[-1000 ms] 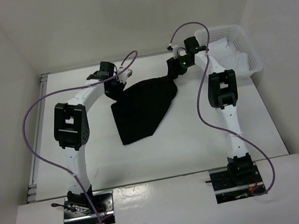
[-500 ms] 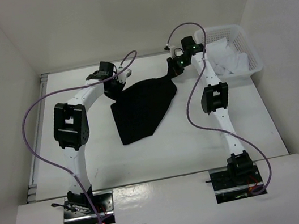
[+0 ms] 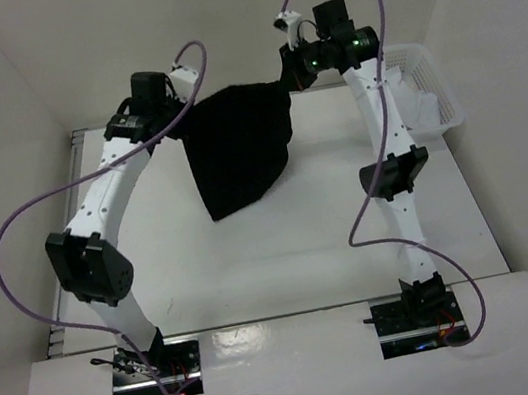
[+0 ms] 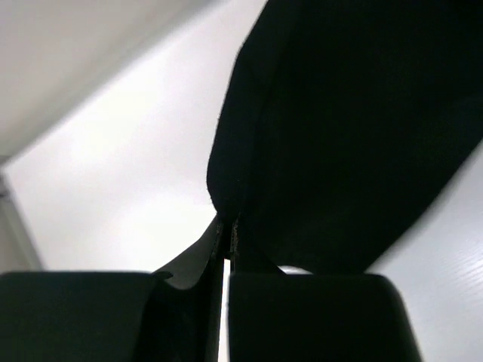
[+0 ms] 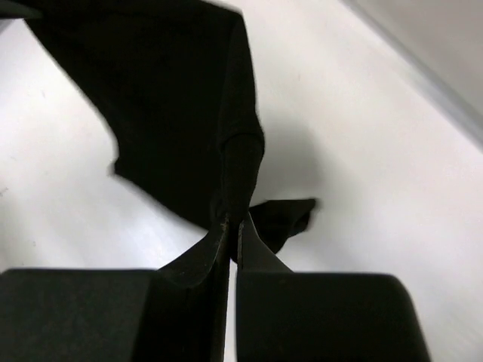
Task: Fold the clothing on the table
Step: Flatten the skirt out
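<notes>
The clothing [image 3: 238, 146] is held up over the far tabletop [image 3: 284, 255], one top corner clamped in the left fingers [image 4: 189, 271] and the other in the right fingers [image 5: 198, 262], and a thinly pinched corner could be lost if the fabric is pulled too taut

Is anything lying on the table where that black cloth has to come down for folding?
Nothing visible does. The left gripper and right gripper pinch the clothing by its upper corners, and the table beneath it is bare; the basket sits off to the right.
</notes>
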Controlling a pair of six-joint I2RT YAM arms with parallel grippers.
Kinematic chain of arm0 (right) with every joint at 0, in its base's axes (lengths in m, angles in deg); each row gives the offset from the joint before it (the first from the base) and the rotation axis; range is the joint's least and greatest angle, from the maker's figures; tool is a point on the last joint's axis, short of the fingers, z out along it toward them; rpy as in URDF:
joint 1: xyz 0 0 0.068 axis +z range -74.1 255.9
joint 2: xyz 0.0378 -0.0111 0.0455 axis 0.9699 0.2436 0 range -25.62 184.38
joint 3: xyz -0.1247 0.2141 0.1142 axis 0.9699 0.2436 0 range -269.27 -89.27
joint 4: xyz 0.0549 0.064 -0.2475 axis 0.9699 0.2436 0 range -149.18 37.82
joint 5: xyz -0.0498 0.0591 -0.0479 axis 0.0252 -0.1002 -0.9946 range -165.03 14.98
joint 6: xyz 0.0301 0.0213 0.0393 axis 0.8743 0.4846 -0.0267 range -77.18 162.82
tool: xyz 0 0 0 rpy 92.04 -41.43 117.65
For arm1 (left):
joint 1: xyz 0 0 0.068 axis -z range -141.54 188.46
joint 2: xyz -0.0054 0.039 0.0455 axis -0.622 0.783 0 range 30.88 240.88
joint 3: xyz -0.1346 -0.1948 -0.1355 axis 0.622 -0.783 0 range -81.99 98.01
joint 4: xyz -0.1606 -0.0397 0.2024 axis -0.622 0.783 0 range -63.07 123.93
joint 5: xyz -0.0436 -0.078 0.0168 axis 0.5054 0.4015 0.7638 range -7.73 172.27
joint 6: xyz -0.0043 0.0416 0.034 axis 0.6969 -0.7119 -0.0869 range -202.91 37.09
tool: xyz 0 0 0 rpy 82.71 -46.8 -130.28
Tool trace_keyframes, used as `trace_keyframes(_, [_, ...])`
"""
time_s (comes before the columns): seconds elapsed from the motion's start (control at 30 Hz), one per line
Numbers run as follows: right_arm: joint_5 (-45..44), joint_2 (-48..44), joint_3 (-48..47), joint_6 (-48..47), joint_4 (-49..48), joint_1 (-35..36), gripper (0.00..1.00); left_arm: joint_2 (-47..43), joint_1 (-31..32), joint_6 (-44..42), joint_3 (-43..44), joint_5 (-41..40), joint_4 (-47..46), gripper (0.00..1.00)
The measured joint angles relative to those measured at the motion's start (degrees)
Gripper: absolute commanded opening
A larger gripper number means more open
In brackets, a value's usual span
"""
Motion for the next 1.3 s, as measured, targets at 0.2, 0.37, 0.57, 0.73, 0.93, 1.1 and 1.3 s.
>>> trace_keyframes(0.2, [-8.8, -22.2, 9.5, 1.9, -1.7, 5.4, 0.0, -12.2, 1.9, 1.4, 2.3, -3.8, -0.1, 0.0])
trace_keyframes(0.37, [-14.7, -33.0, 18.8, 2.6, -2.8, 7.0, 0.0, -20.5, 4.8, 1.4, 1.2, -5.9, 0.2, 0.0])
trace_keyframes(0.57, [-24.6, -38.8, 32.0, 3.9, -4.4, 8.7, 0.0, -26.8, 5.8, 1.6, -3.2, -7.2, 1.6, 0.0])
trace_keyframes(0.73, [-33.7, -48.3, 49.5, 4.5, -7.9, 16.3, 0.0, -32.3, 5.9, 2.5, -7.4, -7.3, 2.7, 0.0])
trace_keyframes(0.93, [-39.1, -65.0, 69.3, 4.5, -14.1, 17.2, 0.0, -41.8, 6.0, 2.7, -16.4, -5.4, 2.4, 0.0])
trace_keyframes(1.1, [-39.5, -74.0, 82.7, 3.9, -20.7, 17.2, 0.0, -46.3, 6.4, 2.7, -24.7, -3.0, 1.9, 0.0])
trace_keyframes(1.3, [-37.7, -75.7, 91.1, 3.3, -23.7, 16.3, 0.0, -50.4, 6.5, 2.4, -34.2, -0.7, 1.0, 0.0])
